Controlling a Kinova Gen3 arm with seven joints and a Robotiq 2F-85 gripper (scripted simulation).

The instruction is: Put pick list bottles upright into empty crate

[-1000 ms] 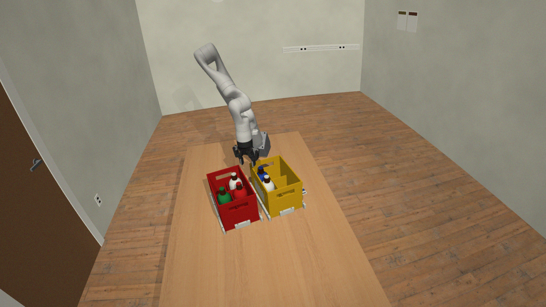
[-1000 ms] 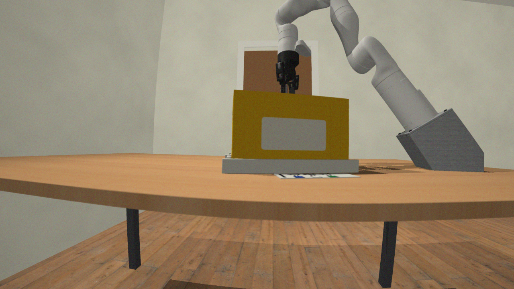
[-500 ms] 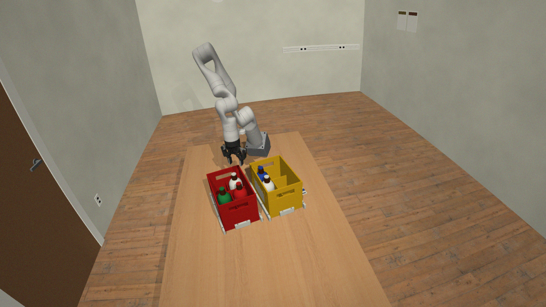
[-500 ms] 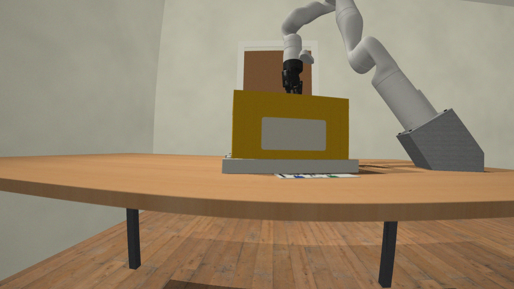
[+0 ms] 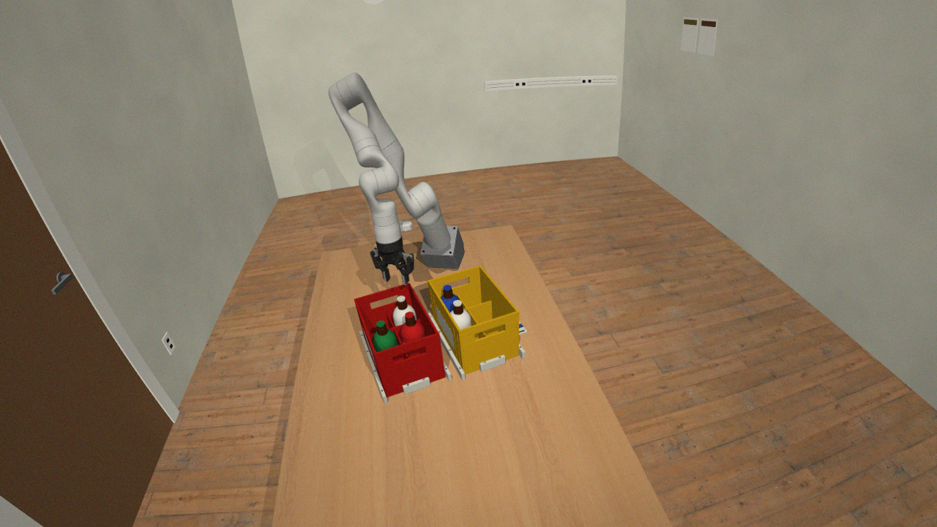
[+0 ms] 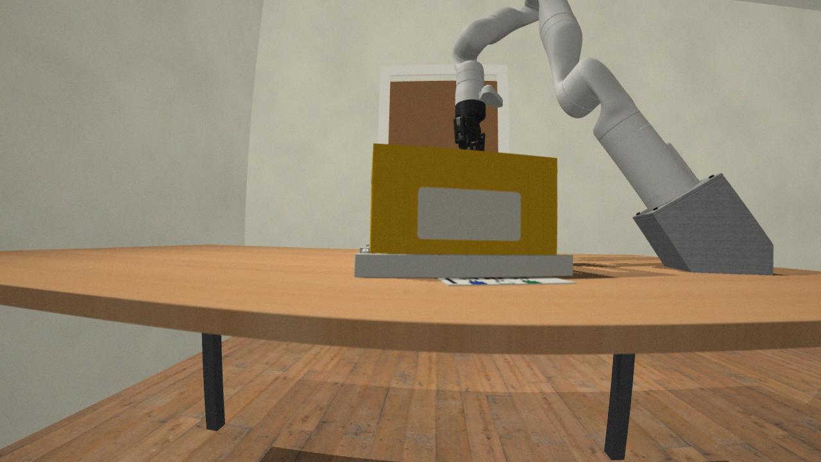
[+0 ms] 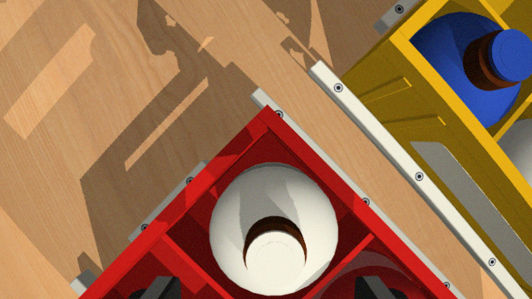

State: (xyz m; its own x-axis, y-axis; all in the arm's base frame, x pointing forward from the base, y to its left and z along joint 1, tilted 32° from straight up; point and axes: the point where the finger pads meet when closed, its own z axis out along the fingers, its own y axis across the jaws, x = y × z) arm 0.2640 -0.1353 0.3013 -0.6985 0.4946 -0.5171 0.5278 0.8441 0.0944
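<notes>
A long wooden desk point(image 5: 478, 451) point(image 6: 287, 287) point(image 7: 233, 25) is filling the middle of the room before us, and a pale jointed arm point(image 5: 387, 222) point(image 6: 643, 154) is rising from its far end. A yellow crate point(image 5: 491, 347) point(image 6: 396, 172) point(image 7: 440, 89) and a red crate point(image 5: 409, 367) point(image 7: 324, 170) are sitting upright side by side, a gap running between them and low pale rails edging both. The black end effector point(image 5: 395, 280) point(image 6: 473, 148) point(image 7: 268, 288) is pointing downward at the arm-side end of the red crate, its fingers standing apart and gripping nothing.

Two bottles are standing in the yellow crate: a blue bottle point(image 5: 449, 302) point(image 7: 440, 62) is occupying the corner compartment nearest the arm and the red crate, and a white bottle point(image 5: 461, 318) point(image 7: 519, 149) is filling the one next to it. In the red crate, a second white bottle point(image 5: 404, 314) point(image 7: 274, 249) is standing in a corner compartment at the arm's end, while a red bottle point(image 5: 411, 329) point(image 7: 353, 270) and a green bottle point(image 5: 384, 337) are standing farther along. Beside the yellow crate, the paper pick list point(image 5: 522, 328) point(image 6: 505, 281) is lying flat, showing blue and green marks; its numbers are proving unreadable from here.
</notes>
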